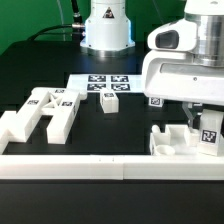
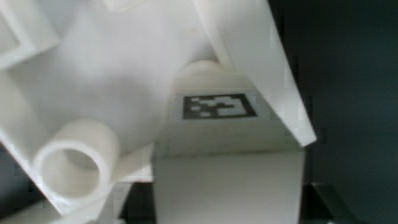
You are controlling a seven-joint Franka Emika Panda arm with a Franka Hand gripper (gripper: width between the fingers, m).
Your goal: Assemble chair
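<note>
My gripper [image 1: 203, 128] is low at the exterior view's right, over a cluster of white chair parts [image 1: 172, 143] by the border wall. In the wrist view my gripper [image 2: 222, 205] has its dark fingers [image 2: 146, 198] on either side of a flat white chair part [image 2: 222, 175], which fills the gap between them. A square tag [image 2: 217, 106] sits on a further face of the parts, and a round socket [image 2: 71, 168] shows beside it. An H-shaped frame and a separate piece lie at the left. A small tagged peg block [image 1: 108, 102] stands mid-table.
The marker board [image 1: 104, 82] lies flat behind the peg block. The long white border wall [image 1: 70, 166] runs along the front edge. The robot base [image 1: 106, 28] stands at the back. The table is dark.
</note>
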